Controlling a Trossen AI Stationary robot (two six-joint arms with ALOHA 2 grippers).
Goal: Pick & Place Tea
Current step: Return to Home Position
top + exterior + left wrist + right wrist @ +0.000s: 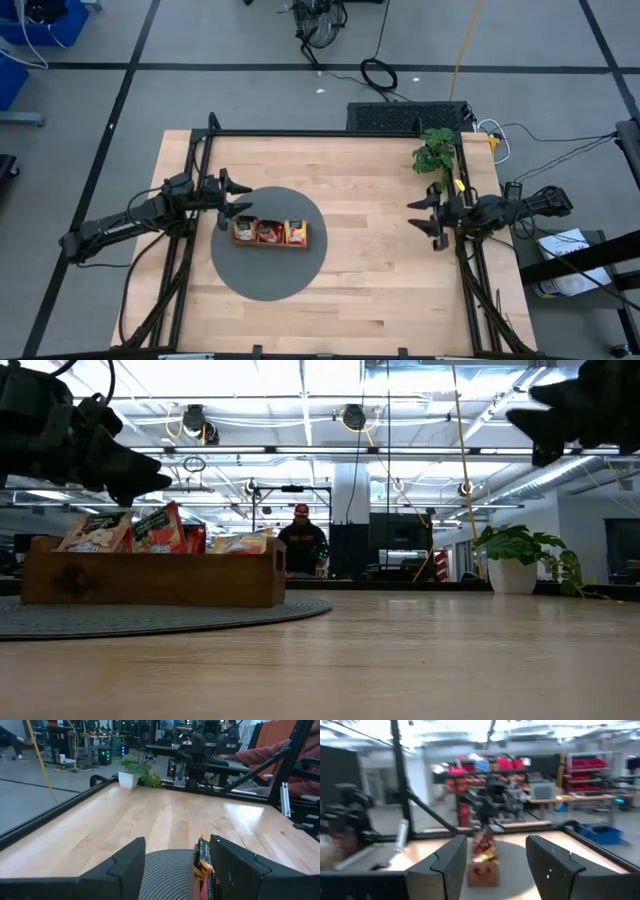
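High view: tea (270,231) in tray (313,238); left claw (240,199) spread nearby; right claw (414,215) spread.

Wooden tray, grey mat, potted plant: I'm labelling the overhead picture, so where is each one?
wooden tray (271,246), high view, on its long side wall.
grey mat (265,278), high view, on bare mat beside the tray.
potted plant (434,152), high view, on its leaves.
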